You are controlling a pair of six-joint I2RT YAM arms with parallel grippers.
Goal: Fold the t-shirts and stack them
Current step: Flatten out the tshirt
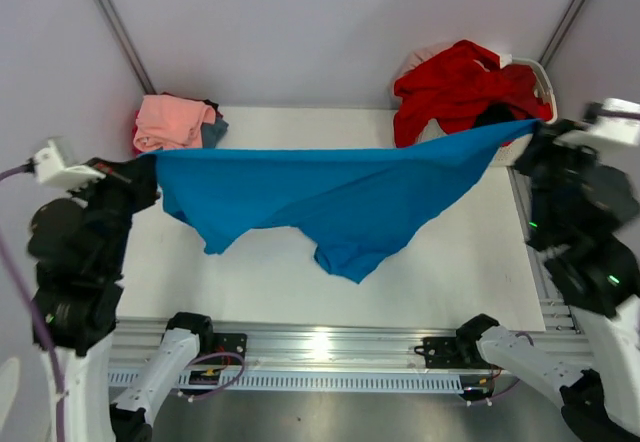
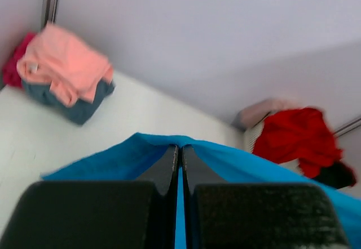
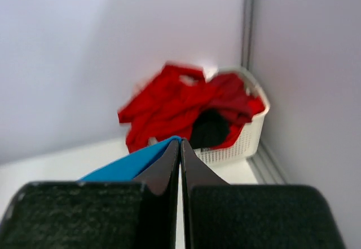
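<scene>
A bright blue t-shirt (image 1: pixel 330 197) hangs stretched above the table between both grippers. My left gripper (image 1: pixel 150 170) is shut on its left end; in the left wrist view the blue cloth (image 2: pixel 242 161) sits pinched between the fingers (image 2: pixel 163 167). My right gripper (image 1: pixel 540 127) is shut on its right end, and the blue cloth (image 3: pixel 132 163) shows in the right wrist view. A folded stack with a salmon pink tee (image 1: pixel 172 120) on top, over slate blue (image 1: pixel 214 130), lies at the back left. Red tees (image 1: pixel 455 87) and a black one (image 3: pixel 210 128) fill the basket.
A white slatted basket (image 3: pixel 245 139) stands at the back right corner against the wall. The folded stack (image 2: pixel 65 71) sits in the back left corner. The white table (image 1: pixel 270 282) lies under the hanging shirt, with an aluminium rail (image 1: pixel 320 347) at its front edge.
</scene>
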